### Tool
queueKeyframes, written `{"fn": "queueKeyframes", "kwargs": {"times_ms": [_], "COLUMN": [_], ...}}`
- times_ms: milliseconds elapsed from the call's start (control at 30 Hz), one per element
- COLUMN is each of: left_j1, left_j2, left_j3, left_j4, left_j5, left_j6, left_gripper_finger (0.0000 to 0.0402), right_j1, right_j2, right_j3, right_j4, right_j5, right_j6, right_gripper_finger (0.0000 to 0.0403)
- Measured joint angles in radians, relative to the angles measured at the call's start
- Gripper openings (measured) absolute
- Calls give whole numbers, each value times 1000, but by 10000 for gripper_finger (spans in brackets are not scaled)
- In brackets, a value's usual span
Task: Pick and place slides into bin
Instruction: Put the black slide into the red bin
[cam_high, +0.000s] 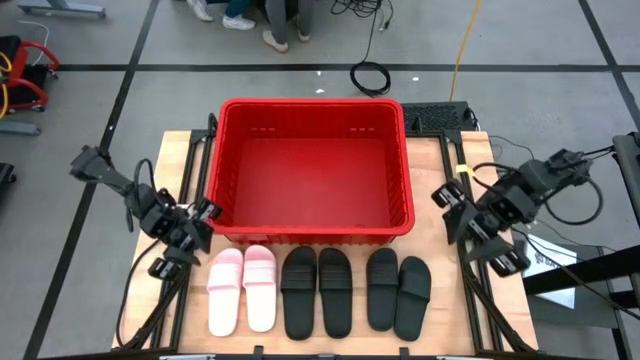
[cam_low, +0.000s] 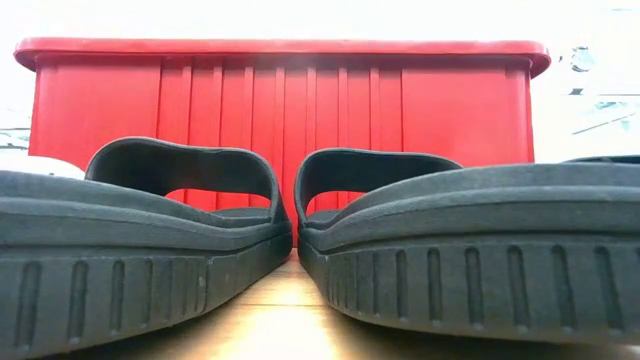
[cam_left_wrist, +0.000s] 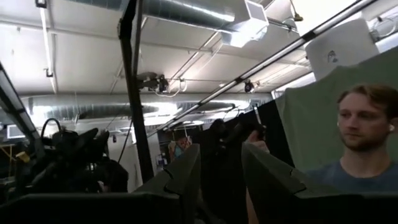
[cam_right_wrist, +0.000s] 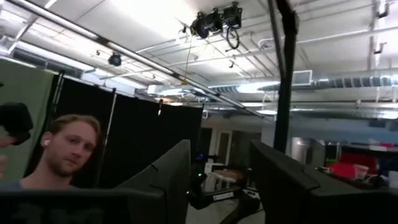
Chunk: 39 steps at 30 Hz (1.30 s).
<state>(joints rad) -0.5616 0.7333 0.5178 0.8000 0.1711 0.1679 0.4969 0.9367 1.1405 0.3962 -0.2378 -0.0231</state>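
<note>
1. The left gripper (cam_high: 183, 243) hung at the table's (cam_high: 440, 170) left edge, fingers (cam_left_wrist: 180, 177) spread, holding nothing.
2. The right gripper (cam_high: 482, 240) waited at the right edge, fingers (cam_right_wrist: 171, 171) likewise apart and empty.
3. Between them, two pink slides (cam_high: 242, 288) and four black slides (cam_high: 356, 291) lay side by side in a row.
4. Just behind the row stood the red bin (cam_high: 310, 108), holding no slides.
5. A person (cam_right_wrist: 62, 149) showed beyond the table.

bin (cam_high: 312, 165) sits at table (cam_high: 440, 200) back-centre. six slides (cam_high: 318, 290) in a row just in front of it. left gripper (cam_high: 185, 240) left of row, right gripper (cam_high: 480, 235) right.
</note>
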Motion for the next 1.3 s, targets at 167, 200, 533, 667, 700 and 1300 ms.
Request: {"fn": "queueKeyframes", "kwargs": {"times_ms": [167,200,533,667,700,1300], "left_j1": [-49,-58,-126,-139,-142,-152], "left_j2": [26,30,32,32,32,32], "left_j3": [33,37,44,44,44,44], "left_j4": [-45,-51,-67,-67,-67,-67], "left_j5": [-7,-17,-153,-176,-183,-235], "left_j6": [37,44,115,129,131,144], "left_gripper_finger": [127,127,127,127,127,127], "right_j1": [117,140,345,425,445,545], "right_j2": [63,80,188,225,235,386], "right_j3": [85,94,154,198,212,299], "right_j4": [-152,-166,-346,-419,-440,-877], "right_j5": [144,174,616,790,837,1047], "right_j6": [-78,-85,-95,-94,-94,307], "right_gripper_finger": [155,155,155,155,155,155]}}
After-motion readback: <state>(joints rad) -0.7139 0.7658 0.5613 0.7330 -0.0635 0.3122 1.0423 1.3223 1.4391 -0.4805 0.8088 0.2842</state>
